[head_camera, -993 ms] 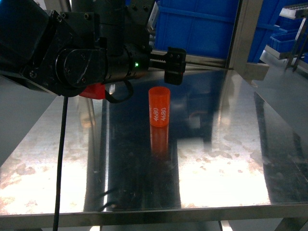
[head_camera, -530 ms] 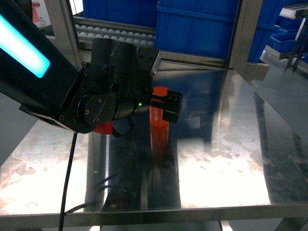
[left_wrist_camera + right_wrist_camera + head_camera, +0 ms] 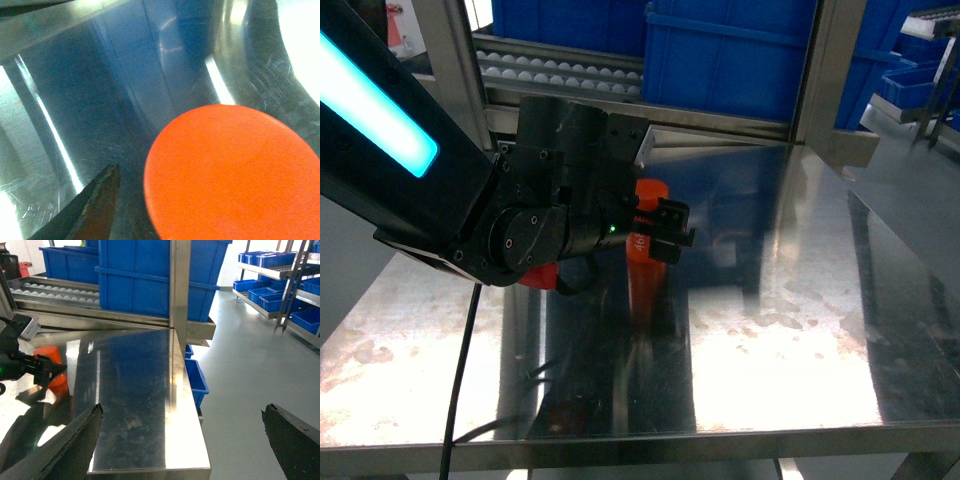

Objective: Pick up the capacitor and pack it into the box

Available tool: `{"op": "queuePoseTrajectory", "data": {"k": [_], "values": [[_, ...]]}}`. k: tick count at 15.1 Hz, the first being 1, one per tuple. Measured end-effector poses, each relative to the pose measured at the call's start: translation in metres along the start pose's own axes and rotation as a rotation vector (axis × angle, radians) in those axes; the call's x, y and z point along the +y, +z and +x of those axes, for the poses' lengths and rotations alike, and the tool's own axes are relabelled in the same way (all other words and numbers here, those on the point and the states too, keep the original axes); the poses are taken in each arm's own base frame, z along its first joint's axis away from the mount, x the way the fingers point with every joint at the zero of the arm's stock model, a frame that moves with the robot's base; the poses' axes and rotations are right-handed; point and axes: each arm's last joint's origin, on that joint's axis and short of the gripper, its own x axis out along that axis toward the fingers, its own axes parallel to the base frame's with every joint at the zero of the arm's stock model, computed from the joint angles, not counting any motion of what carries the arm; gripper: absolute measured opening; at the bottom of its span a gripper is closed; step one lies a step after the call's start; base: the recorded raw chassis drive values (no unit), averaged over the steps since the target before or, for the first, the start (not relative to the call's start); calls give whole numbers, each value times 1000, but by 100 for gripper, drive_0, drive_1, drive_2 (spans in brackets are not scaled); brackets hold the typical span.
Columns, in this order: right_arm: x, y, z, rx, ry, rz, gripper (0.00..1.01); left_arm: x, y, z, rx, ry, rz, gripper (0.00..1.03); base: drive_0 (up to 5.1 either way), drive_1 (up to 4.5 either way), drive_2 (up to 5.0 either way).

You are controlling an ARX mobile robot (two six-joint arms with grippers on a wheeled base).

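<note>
Left wrist view sits almost on top of the capacitor (image 3: pixel 232 172): its flat round top fills the 5 o'clock part of the frame, matte orange-red and smooth, with one dark tapered fingertip (image 3: pixel 95 210) of mine at 7 o'clock just beside it. Under it lies the steel table (image 3: pixel 100 90), brushed, scratched and glossy with streaked reflections. From the head view my left gripper (image 3: pixel 655 225) reaches in from 9 o'clock, black and blocky, wrist level, fingers around the upright cylinder (image 3: pixel 649 225) near the table's middle; whether they press it I cannot tell. My right gripper (image 3: pixel 182 440) hangs spread wide off the table's corner. Farther back at 12 o'clock stand blue plastic bins (image 3: pixel 730 55).
</note>
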Motion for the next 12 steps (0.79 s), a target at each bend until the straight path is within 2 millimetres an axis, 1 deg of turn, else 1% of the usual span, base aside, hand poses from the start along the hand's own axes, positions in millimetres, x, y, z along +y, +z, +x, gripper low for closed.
{"op": "queuePoseTrajectory", "data": {"k": [1,3,6,7,8,9,10,11,12], "values": [[0,0,0,0,0,0,98,0,0,0,0,0,-7,63,0,0,0],[0,0,0,0,0,0,98,0,1,0,-3,1,-8,46,0,0,0],[0,0,0,0,0,0,98,4,4,-2,-36,32,-22,45,0,0,0],[0,0,0,0,0,0,98,7,5,-9,-47,51,-35,45,0,0,0],[0,0,0,0,0,0,98,11,10,-18,-66,72,-43,45,0,0,0],[0,0,0,0,0,0,98,18,21,-29,-119,110,-49,45,0,0,0],[0,0,0,0,0,0,98,28,38,-47,-188,161,-61,44,0,0,0],[0,0,0,0,0,0,98,36,55,-69,-269,216,-71,44,0,0,0],[0,0,0,0,0,0,98,43,65,-90,-317,256,-81,44,0,0,0]]}}
